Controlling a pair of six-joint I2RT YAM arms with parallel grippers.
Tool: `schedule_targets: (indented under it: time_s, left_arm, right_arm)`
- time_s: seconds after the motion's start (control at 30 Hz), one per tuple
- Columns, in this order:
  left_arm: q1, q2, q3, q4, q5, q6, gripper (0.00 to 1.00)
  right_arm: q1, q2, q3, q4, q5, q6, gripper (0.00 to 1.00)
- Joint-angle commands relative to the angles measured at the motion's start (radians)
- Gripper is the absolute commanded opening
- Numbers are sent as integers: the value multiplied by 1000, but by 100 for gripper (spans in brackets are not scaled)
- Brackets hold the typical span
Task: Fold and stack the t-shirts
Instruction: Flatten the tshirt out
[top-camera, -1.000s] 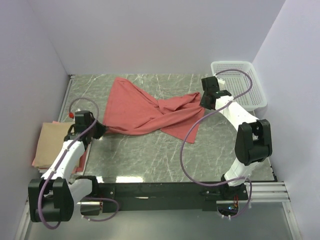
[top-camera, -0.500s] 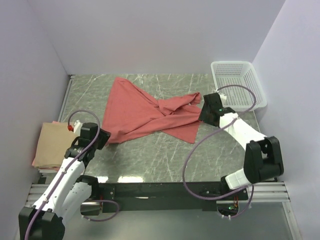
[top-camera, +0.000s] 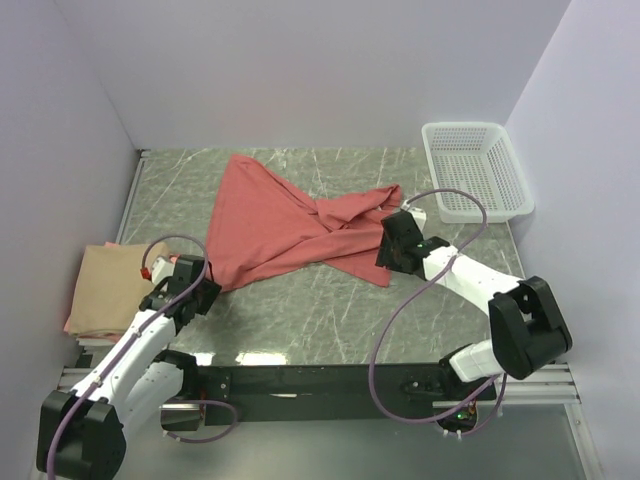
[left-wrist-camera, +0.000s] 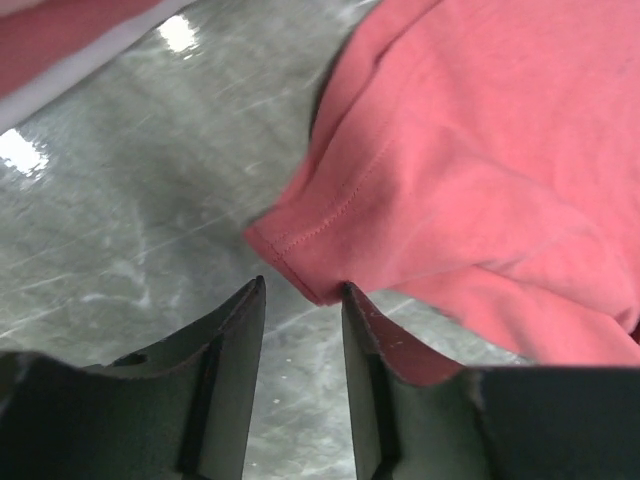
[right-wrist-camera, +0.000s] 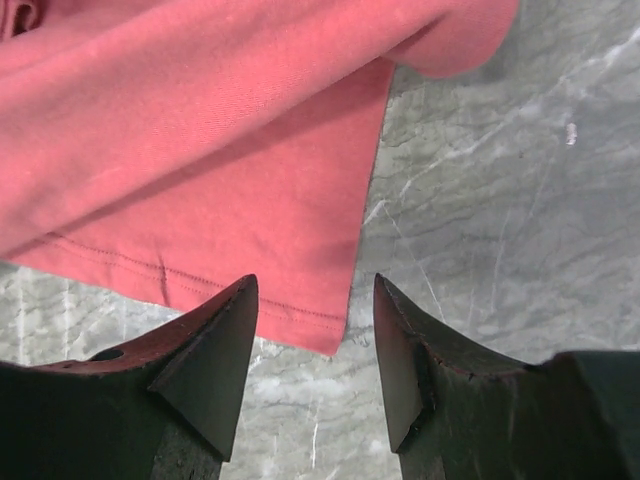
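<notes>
The left hand (left-wrist-camera: 303, 292) is hanging open at the left hem corner of the salmon-red t-shirt (top-camera: 290, 222), the right hand (right-wrist-camera: 314, 290) open at its right corner, desk (top-camera: 320, 312) showing between.

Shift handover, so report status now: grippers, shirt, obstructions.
Left gripper open at salmon-red shirt corner. Right gripper open at its hem corner. Shirt bunched, unfolded. Nothing blocking.

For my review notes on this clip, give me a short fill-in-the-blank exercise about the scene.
1. The unfolded t-shirt on the table is ____ in colour.
2. The white basket sits at the table's far ____ corner.
3. The left gripper and right gripper both stand ____, holding nothing.
Missing words: red, right, open.
</notes>
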Motion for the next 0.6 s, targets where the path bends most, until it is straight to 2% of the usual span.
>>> schedule_targets:
  time_s: [0.0, 0.3, 0.47, 0.57]
  left_arm:
    - [-5, -14, -27, 20, -2, -52, 43]
    - [-5, 18, -4, 50, -11, -43, 45]
    - [-5, 26, 14, 59, -11, -20, 45]
    - [-5, 36, 14, 75, -2, -16, 44]
  right_arm:
    - [6, 44, 3, 65, -5, 15, 57]
    - [26, 136, 45, 38, -14, -8, 60]
    - [52, 121, 11, 33, -13, -2, 65]
    - [68, 130, 11, 28, -13, 1, 59]
